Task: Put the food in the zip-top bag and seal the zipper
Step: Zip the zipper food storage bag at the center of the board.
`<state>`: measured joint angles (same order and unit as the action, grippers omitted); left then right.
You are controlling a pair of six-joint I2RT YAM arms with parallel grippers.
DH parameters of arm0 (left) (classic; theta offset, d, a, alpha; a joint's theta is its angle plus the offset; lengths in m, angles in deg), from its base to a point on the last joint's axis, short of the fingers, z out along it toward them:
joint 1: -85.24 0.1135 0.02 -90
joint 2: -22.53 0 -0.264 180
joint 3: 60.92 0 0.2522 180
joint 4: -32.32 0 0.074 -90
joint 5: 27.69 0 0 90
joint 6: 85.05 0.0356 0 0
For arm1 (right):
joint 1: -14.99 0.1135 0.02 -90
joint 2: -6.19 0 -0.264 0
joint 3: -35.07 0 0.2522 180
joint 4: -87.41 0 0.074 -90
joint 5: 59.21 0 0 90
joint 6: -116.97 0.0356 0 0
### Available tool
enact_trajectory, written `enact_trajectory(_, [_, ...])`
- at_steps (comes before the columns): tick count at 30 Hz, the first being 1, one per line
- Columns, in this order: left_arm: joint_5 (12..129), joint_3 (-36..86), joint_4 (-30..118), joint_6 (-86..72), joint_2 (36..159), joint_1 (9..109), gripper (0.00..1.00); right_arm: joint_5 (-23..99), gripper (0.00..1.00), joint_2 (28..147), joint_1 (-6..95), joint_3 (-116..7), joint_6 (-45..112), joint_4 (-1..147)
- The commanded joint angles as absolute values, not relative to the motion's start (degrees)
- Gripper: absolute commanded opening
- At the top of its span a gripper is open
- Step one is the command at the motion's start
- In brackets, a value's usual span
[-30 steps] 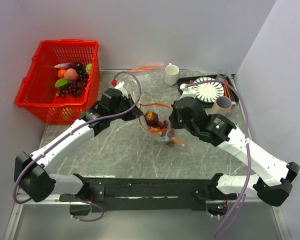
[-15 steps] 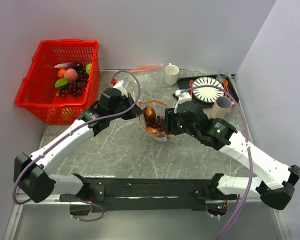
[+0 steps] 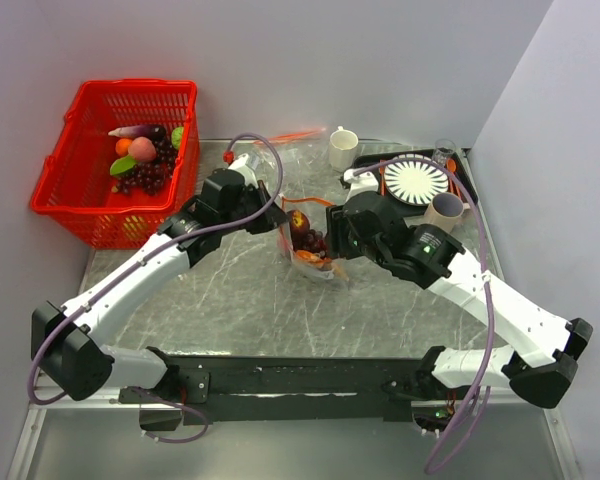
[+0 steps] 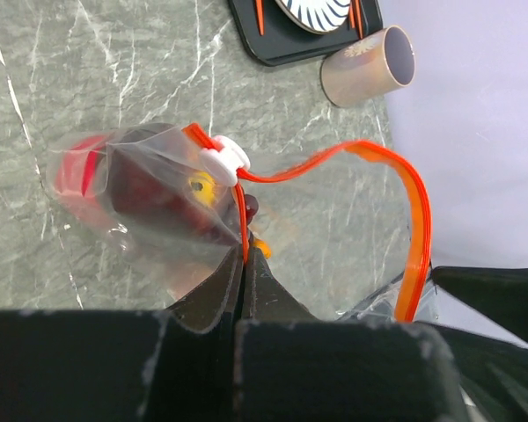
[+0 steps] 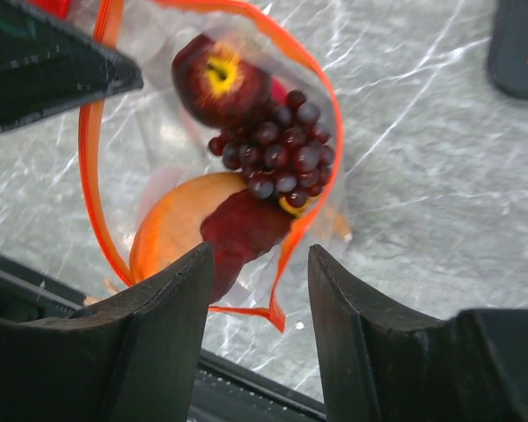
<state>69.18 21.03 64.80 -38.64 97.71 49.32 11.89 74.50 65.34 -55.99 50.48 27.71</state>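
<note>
The left hand (image 4: 245,268) is pinched shut on the zipper (image 4: 334,163), at the ten o'clock edge of the zip-top bag (image 3: 315,262). The right hand (image 5: 258,264) hangs at its three o'clock side, fingers spread apart. The bag is mid-desk (image 3: 230,300), mouth gaping, with the red fruit (image 5: 216,83), grape bunch (image 5: 282,149) and orange-brown piece (image 5: 167,233) inside.

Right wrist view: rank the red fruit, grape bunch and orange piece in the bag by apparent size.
1. orange piece, though partly hidden
2. grape bunch
3. red fruit, only narrowly smaller than the grapes
</note>
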Motion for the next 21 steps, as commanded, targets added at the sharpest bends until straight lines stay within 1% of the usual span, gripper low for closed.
enact_trajectory(1, [70.57,23.51,62.69,-38.47,97.94,49.47,0.01,6.71,0.54,75.36,64.74,-58.59,50.09,25.13])
enact_trajectory(9, [70.66,23.33,62.78,-38.38,97.85,49.47,0.01,7.58,0.51,75.71,63.68,-56.39,49.91,25.66])
enact_trajectory(11, [70.4,23.42,62.96,-38.12,97.85,49.47,0.01,9.16,0.4,76.06,63.77,-56.3,49.3,25.92])
enact_trajectory(12, [70.22,23.33,63.04,-38.03,97.85,49.47,0.01,9.86,0.31,76.41,63.68,-56.39,49.12,25.83])
enact_trajectory(13, [70.04,23.42,63.13,-37.77,97.94,49.47,0.01,11.52,0.21,76.59,63.77,-56.48,48.86,25.75])
enact_trajectory(14, [69.69,23.51,63.31,-37.59,97.94,49.47,0.01,12.67,0.02,76.59,64.03,-56.56,48.16,25.83])
enact_trajectory(15, [69.52,23.51,63.48,-37.42,98.2,49.56,0.01,14.07,0.0,76.24,64.03,-56.22,47.81,26.09])
enact_trajectory(19, [69.42,24.82,64.18,-36.98,99.61,49.91,0.01,22.24,0.0,74.66,65.52,-55.07,46.4,29.25])
enact_trajectory(21, [70.21,25.53,64.36,-36.28,100.75,50.52,0.01,28.92,0.0,73.78,67.18,-54.89,46.13,31.1])
